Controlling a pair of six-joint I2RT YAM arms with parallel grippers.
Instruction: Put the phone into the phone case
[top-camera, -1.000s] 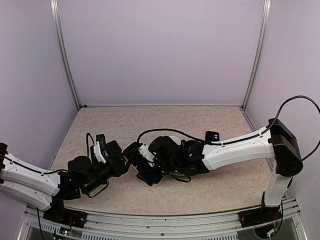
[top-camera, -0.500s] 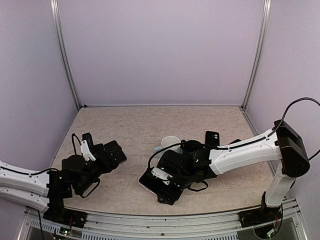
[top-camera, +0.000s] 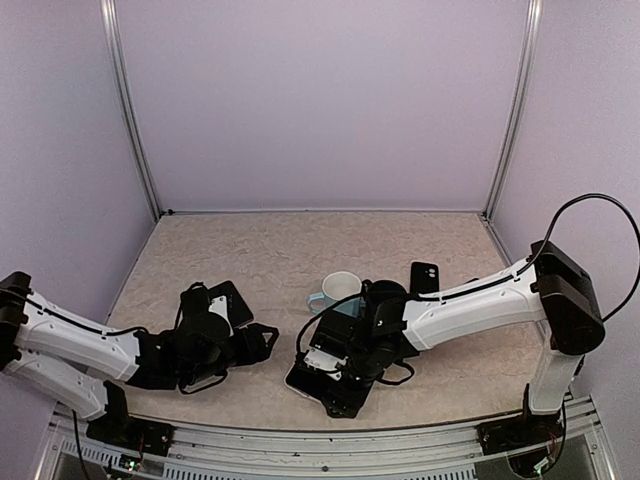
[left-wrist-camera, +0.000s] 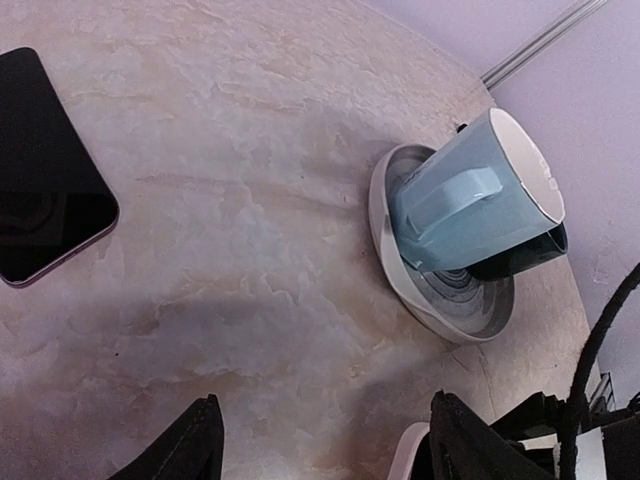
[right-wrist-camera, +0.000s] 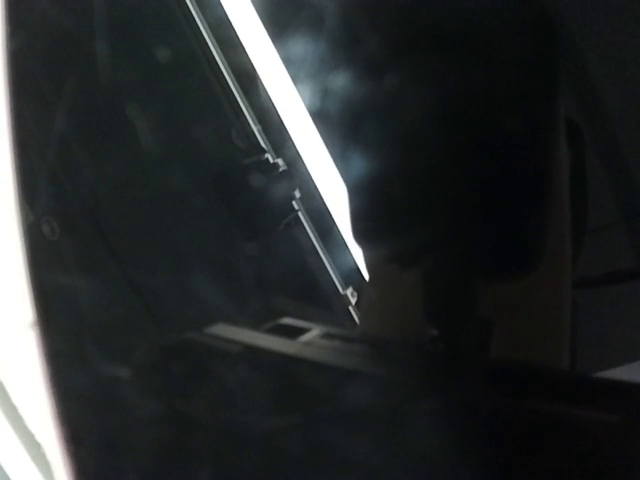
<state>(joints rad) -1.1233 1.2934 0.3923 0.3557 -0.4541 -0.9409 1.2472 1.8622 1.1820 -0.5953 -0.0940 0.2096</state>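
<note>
Beige marbled table (top-camera: 280, 245) holds a blue mug (left-wrist-camera: 470, 205) on a saucer (left-wrist-camera: 440, 300). Left gripper (left-wrist-camera: 330, 445) hovers near-left, jaws released and empty. Right gripper (top-camera: 335, 365) sits low over a dark phone (top-camera: 345, 402); its jaws are clamped on the phone.

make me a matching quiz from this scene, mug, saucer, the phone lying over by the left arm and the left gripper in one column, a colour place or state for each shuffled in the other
Things:
1. mug
2. saucer
3. phone
4. left gripper

Descriptions:
A. open, holding nothing
B. light blue outside, white inside
C. lying flat, screen dark
D. directly under the mug

Pairs: 1-B; 2-D; 3-C; 4-A
</note>
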